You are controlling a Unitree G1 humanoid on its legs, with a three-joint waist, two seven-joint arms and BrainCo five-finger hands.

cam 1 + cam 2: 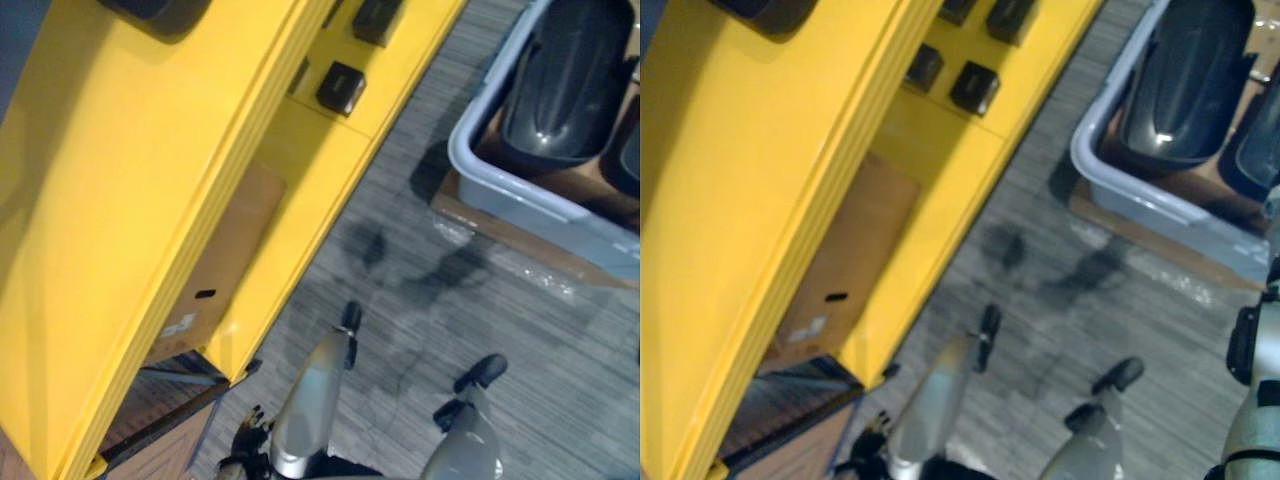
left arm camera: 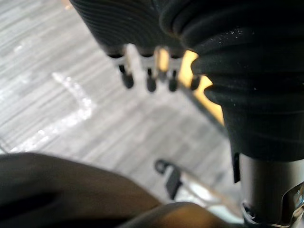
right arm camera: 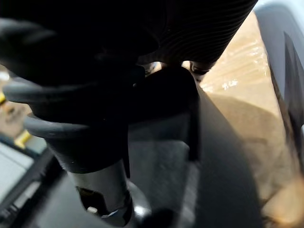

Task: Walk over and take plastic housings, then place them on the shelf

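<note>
Black housings (image 1: 565,85) lie in grey bin (image 1: 520,198) at 2 o'clock; best turn there squarely. The left hand (image 2: 149,78) hangs released, empty; right hand (image 3: 199,28): cannot tell.

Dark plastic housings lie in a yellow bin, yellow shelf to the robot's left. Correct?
Not quite: the left eye view shows the bin is pale grey, not yellow. The dark plastic housings do lie in it, and the yellow shelf is to the robot's left.

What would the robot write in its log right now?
housings: in grey bin | yellow shelf: robot's left | left hand: open, holding nothing
</note>
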